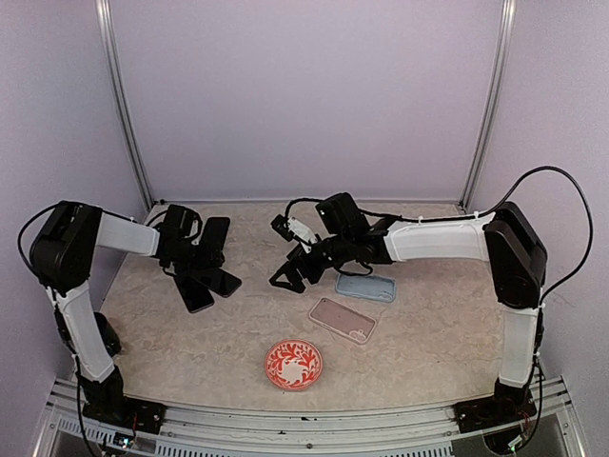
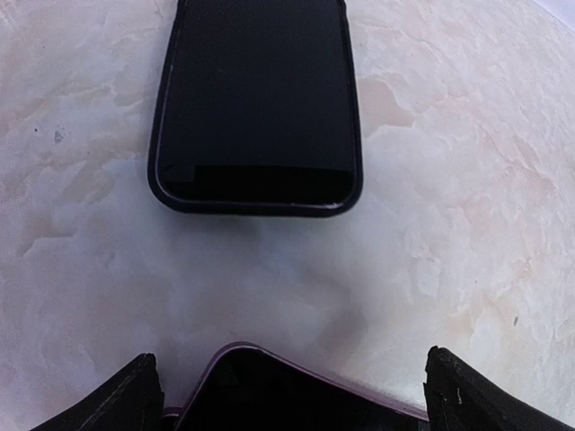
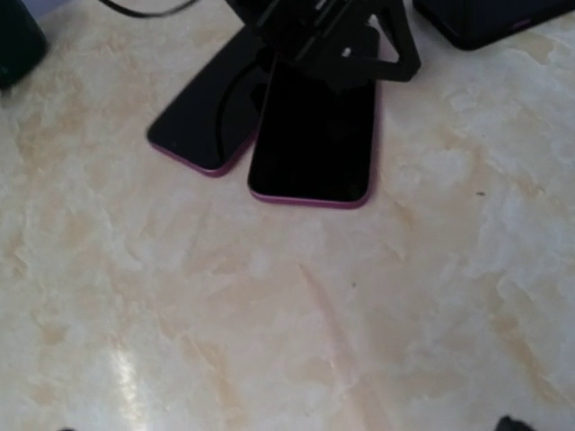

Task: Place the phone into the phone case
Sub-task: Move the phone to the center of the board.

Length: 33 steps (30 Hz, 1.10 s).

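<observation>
Two black phones with purple edges lie side by side at the table's left (image 1: 195,290) (image 1: 226,282); they also show in the right wrist view (image 3: 314,135) (image 3: 205,121). My left gripper (image 1: 188,267) is open, and its jaws stand on either side of one phone's end (image 2: 296,395), which lies skewed between them. A clear pinkish phone case (image 1: 343,319) and a blue case (image 1: 366,286) lie at the centre right. My right gripper (image 1: 290,274) is open and empty above bare table, left of the blue case; only its fingertips (image 3: 512,422) show at the frame's bottom edge.
A third black phone with a dark rim (image 2: 256,99) lies just ahead of the left gripper, and I see it near the back left (image 1: 215,234). A red patterned plate (image 1: 293,364) sits near the front centre. Metal posts and walls bound the back and sides.
</observation>
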Motion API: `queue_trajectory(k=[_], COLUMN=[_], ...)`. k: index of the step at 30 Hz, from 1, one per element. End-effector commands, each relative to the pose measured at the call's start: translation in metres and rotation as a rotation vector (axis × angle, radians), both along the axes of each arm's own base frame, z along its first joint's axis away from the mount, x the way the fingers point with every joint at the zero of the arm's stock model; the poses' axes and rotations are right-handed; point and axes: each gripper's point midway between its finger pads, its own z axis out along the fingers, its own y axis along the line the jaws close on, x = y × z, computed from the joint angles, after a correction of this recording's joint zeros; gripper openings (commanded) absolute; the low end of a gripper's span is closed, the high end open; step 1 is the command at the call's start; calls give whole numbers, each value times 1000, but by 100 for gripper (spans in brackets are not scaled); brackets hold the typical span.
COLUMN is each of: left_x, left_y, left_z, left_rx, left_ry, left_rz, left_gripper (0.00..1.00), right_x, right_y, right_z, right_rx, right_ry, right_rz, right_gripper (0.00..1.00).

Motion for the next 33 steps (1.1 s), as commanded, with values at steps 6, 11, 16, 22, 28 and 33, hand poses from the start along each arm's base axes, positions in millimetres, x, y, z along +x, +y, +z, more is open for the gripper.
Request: queue_trajectory(k=[6,11,16,22,28,33], left_x=[-29,-37,-49,-65,-73,-70], left_y=[-38,-56,-73,-93,-108,-107], left_z=[-7,-8,-9,-5,8,35], left_rx=[-49,-69,-96,-139,-196,-205], left_ry=[64,64,73,74,46,-24], left_rz=[-77,-108,-127,-143,-159,-138], left_gripper=[99,99,99,99,99,99], right_x=[16,21,21,20,18,12], right_y=[8,9,8,11,14,18], right_z=[-50,-64,-68,-67,-74,-83], right_rx=[-133,-150,-170,-176,-188,-197], right_ry=[-99,-119,-138,-162,-160,-155], right_rz=[55,45,43,51,67,91], right_gripper=[100,100,100,100,100,100])
